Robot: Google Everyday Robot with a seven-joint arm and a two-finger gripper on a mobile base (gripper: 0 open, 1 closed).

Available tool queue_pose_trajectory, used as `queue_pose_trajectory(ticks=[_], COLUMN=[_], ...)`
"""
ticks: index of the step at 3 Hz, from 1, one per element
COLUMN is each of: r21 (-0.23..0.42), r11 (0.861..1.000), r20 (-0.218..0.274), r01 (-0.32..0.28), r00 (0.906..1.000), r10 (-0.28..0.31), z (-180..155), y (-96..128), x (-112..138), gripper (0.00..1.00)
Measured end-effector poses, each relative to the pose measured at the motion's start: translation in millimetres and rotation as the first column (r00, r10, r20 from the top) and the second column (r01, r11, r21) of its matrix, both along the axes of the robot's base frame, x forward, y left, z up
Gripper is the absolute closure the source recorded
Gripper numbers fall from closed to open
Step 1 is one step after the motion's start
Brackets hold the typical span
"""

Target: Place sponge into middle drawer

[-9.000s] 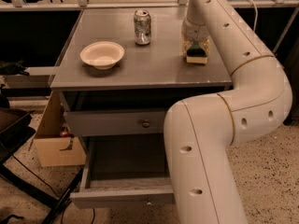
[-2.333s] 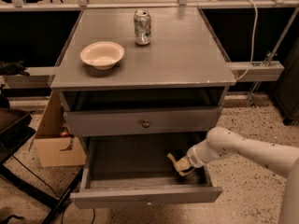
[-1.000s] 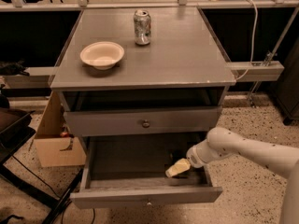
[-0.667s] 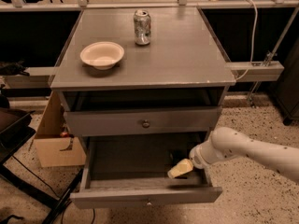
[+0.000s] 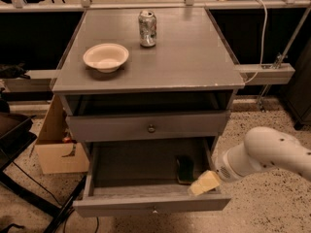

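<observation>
The sponge [image 5: 184, 169] lies green side up on the floor of the open middle drawer [image 5: 121, 205], near its right side. My gripper [image 5: 204, 182] hangs over the drawer's front right corner, just right of the sponge and a little nearer the front. It is apart from the sponge. My white arm [image 5: 265, 155] reaches in from the right edge of the camera view.
A white bowl [image 5: 106, 57] and a soda can [image 5: 147, 28] stand on the cabinet top [image 5: 194, 57]. The knobbed front above [image 5: 150, 128] is closed. A cardboard box [image 5: 56, 147] sits on the floor at the left. A rail [image 5: 265, 73] juts out at the right.
The sponge, held inside the drawer before, now lies on the drawer floor. My gripper has drawn back to the right and toward the drawer's front, away from it.
</observation>
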State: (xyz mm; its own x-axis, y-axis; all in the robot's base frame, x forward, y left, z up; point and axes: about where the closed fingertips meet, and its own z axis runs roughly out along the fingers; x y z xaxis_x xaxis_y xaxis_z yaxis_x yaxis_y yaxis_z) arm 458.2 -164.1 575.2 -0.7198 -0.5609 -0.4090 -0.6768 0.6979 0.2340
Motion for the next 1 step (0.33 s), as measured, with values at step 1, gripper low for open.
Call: queue_pose_trajectory(ticks=[1], r21=[-0.071], r11=[0.997], r20=[0.030], r01=[0.014], r00=[0.9995], r10=[-0.012], z=[71.6], y=[-10.2], x=[-28.7], gripper=[0.00])
